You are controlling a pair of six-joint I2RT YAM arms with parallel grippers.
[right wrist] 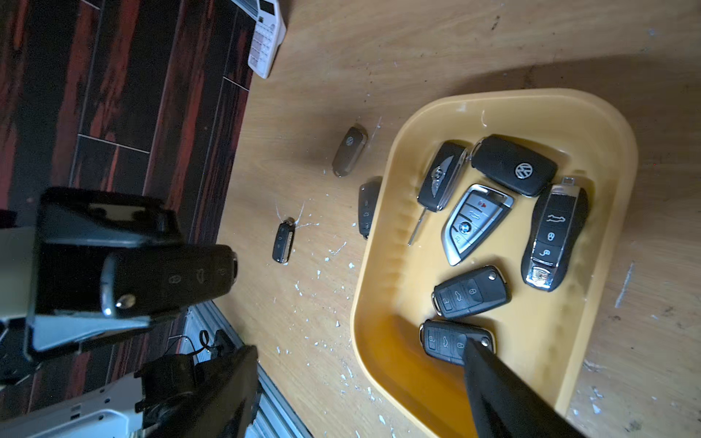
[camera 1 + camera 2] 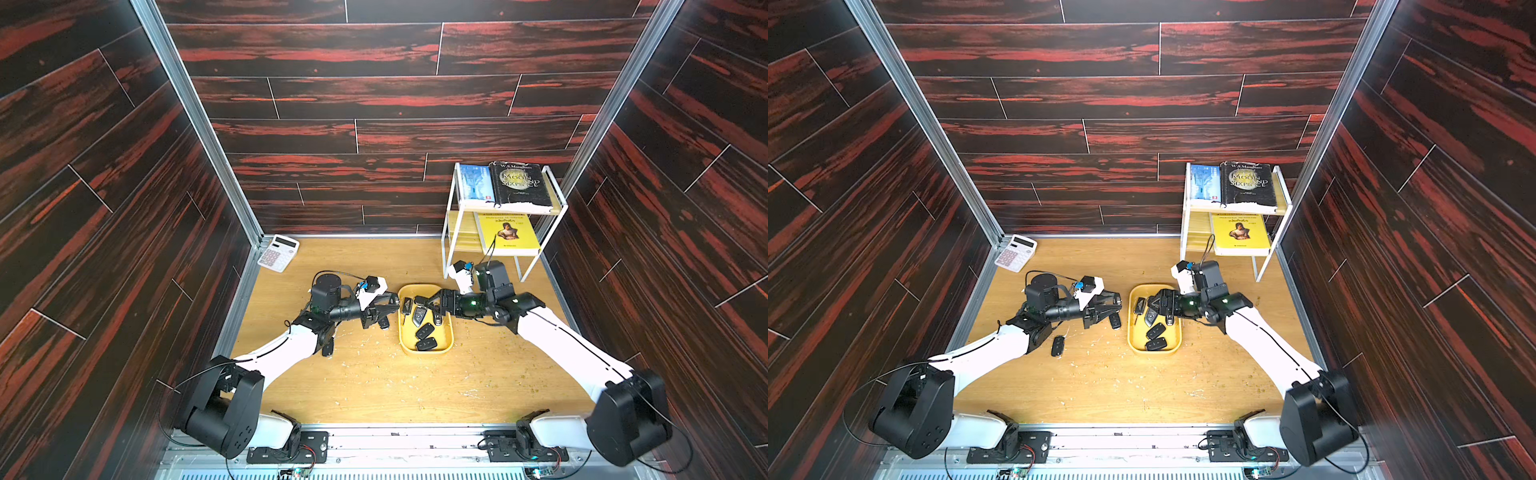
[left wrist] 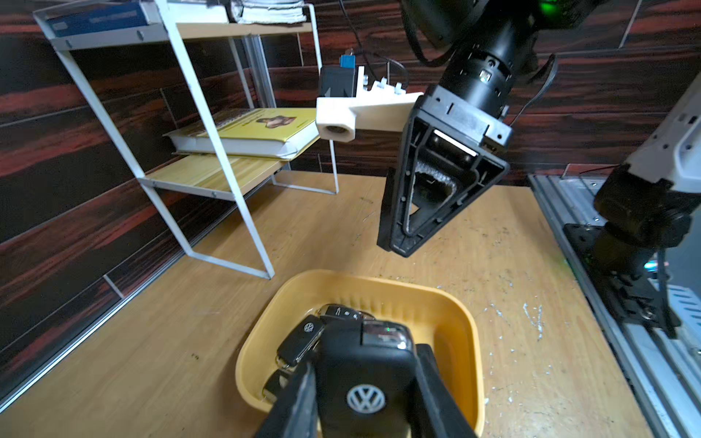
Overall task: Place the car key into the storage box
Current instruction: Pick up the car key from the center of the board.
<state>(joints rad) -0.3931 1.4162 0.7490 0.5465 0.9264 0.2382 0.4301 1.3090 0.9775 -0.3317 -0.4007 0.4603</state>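
Observation:
A black VW car key (image 3: 364, 379) is clamped in my left gripper (image 3: 364, 364), which is shut on it. In both top views that gripper (image 2: 394, 302) hovers at the left rim of the yellow storage box (image 2: 445, 337), and the held key (image 1: 170, 280) also shows in the right wrist view. Several key fobs (image 1: 474, 223) lie inside the box (image 1: 569, 125). My right gripper (image 1: 360, 347) hangs open over the box's far end (image 2: 1152, 302), nothing between its fingers.
Three loose fobs lie on the wooden table left of the box (image 1: 349, 151) (image 1: 283, 242) (image 1: 367, 212). A white wire rack (image 2: 451, 232) with books stands at the back right. A calculator (image 2: 277, 252) leans in the back left corner.

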